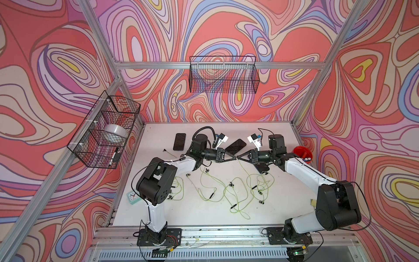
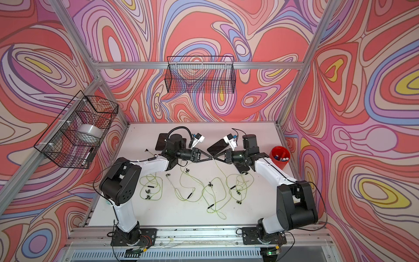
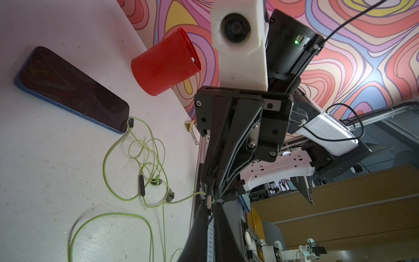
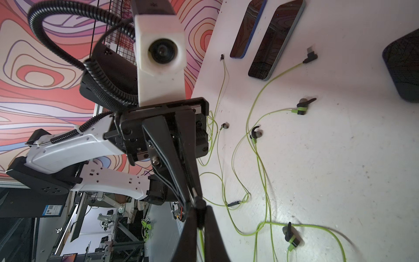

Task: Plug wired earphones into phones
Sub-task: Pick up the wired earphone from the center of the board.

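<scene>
Both grippers meet tip to tip above the middle of the table. My right gripper (image 1: 239,158) (image 4: 199,209) is shut on the dark plug (image 4: 199,203) of one set of wired earphones. Its yellow-green cord (image 1: 243,169) hangs down to the table. My left gripper (image 1: 234,157) (image 3: 209,207) is shut on the same plug's metal tip (image 3: 208,201). Other earphone cords (image 1: 226,190) lie tangled on the table. One phone (image 1: 179,141) lies at the back left, a second phone (image 1: 235,146) behind the grippers, and a third phone (image 3: 70,88) under the right arm has a plug (image 3: 130,122) at its end.
A red cup (image 1: 302,154) stands at the table's right edge, near a binder clip (image 3: 191,127). A mint-green clock (image 1: 132,194) sits beside the left arm's elbow. Wire baskets hang on the left wall (image 1: 106,129) and the back wall (image 1: 223,74).
</scene>
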You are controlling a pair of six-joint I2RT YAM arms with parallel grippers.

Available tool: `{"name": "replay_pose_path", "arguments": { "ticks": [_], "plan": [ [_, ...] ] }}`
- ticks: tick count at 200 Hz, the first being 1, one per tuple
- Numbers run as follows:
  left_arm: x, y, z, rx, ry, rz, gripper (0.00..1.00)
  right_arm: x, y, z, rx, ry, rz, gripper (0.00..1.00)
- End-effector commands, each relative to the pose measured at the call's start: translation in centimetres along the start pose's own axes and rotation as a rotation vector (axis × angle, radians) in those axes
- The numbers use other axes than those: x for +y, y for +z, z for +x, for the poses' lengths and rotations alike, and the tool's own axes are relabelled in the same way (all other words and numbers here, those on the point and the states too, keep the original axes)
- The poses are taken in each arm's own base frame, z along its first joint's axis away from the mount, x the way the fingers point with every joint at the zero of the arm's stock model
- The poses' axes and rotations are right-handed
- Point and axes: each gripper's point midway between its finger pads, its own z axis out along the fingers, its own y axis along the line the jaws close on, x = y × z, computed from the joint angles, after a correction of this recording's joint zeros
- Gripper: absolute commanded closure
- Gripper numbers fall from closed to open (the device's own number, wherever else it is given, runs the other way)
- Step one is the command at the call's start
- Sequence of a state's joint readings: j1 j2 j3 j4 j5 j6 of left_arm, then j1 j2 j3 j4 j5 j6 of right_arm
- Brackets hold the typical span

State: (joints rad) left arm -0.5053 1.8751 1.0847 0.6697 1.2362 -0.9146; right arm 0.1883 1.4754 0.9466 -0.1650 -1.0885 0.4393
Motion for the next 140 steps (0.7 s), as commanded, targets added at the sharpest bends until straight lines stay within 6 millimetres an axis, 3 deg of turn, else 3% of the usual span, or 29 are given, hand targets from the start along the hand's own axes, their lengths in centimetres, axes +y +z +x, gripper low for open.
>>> {"name": "replay_pose_path", "arguments": {
  "ticks": [1,40,83,140],
  "plan": [
    [-1.4,0.13,-0.95,-0.015,0.061,0.021,0.99,-0.37,-0.07,0.17,-0.008,-0.003,0.008,0.98],
    [-1.24,0.15,-1.12,-0.024,0.06,0.015,1.0,-0.34,-0.16,0.3,-0.01,0.001,0.01,0.97],
    [-1.18,0.17,-1.23,-0.029,0.051,0.015,1.0,-0.08,-0.15,0.03,-0.025,0.014,-0.007,0.8],
    [-1.04,0.2,-1.33,-0.038,0.049,0.018,1.0,0.14,-0.02,-0.28,-0.032,0.016,-0.033,0.77]
  ]
}}
